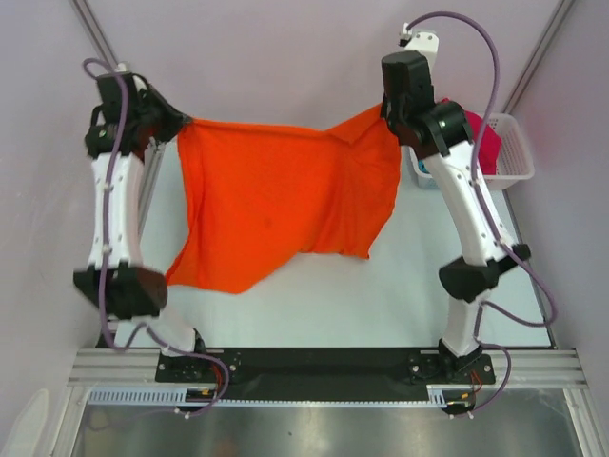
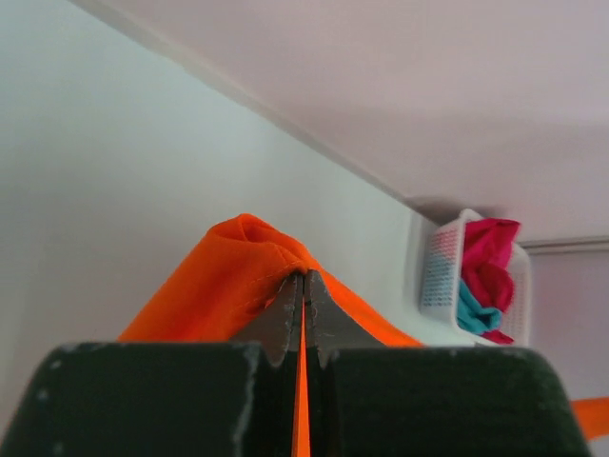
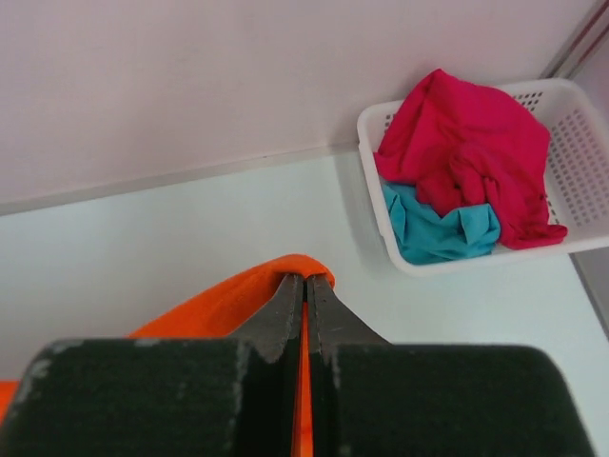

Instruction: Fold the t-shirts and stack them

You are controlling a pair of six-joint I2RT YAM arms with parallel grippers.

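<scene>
Above the pale table (image 1: 428, 286), left gripper (image 2: 304, 290) and right gripper (image 3: 305, 290) pinch a bright orange cloth t-shirt (image 1: 285, 200) (jaws fully closed), best lowered taut and level.

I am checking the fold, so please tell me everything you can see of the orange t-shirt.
The orange t-shirt is plain, soft-looking cloth. It hangs spread wide: the left pincer is shut on one bunched top corner, the right pincer on the other. Its top edge sags slightly in the middle, and the uneven lower edge drapes toward the table.
</scene>
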